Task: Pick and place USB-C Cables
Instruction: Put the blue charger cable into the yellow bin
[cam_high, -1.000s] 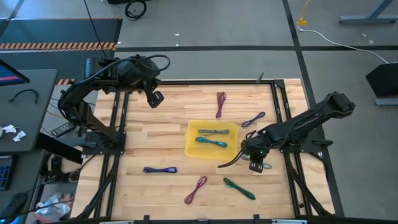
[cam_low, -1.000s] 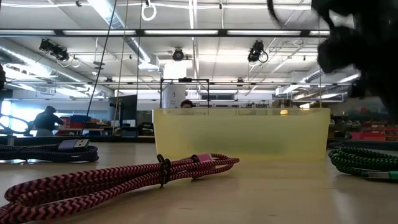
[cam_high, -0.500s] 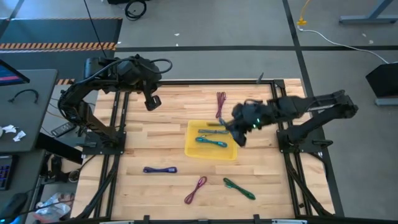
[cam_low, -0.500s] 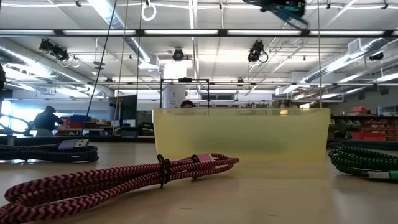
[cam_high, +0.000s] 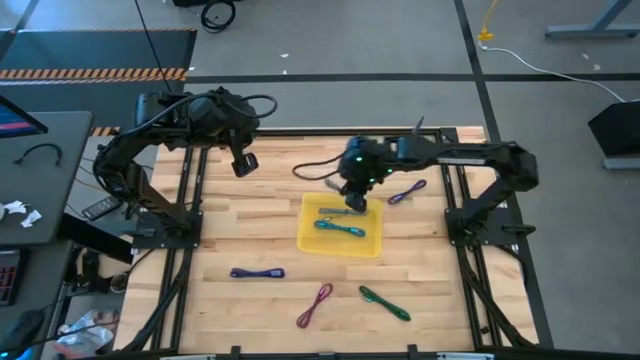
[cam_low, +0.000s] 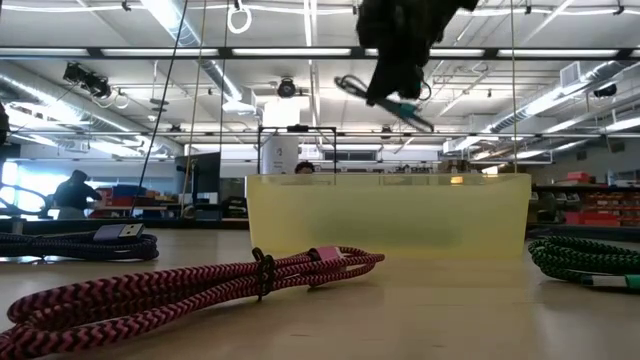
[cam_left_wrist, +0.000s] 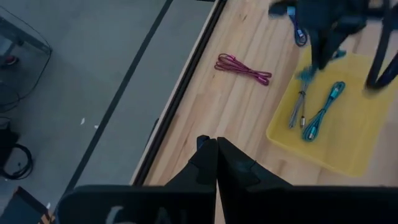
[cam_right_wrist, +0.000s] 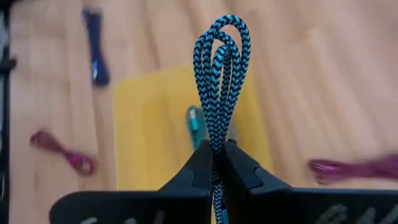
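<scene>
My right gripper hangs over the far edge of the square yellow tray and is shut on a teal-and-black USB-C cable bundle. A grey cable and a teal cable lie flat in the tray. On the wood lie a purple cable, a blue-purple one, a magenta one and a green one. The maroon cable lies beyond the tray's far edge. My left gripper waits shut above the table's far left. My right gripper pinches the teal-and-black bundle between its two fingers at its middle, across several strands. The looped end sticks out past the fingertips. The bundle is lifted clear, well above the tray, and its other end juts out below the gripper.
The tray's translucent wall stands mid-table in the low view, with the magenta cable in front of it and the green cable to its right. Black frame rails border the wooden top left and right.
My right gripper has risen from low beside the tray's near right corner and swung toward the table's far left, ending over the tray's far edge. It has stayed shut, and the teal-and-black bundle has gone with it, lifted clear of the table.
</scene>
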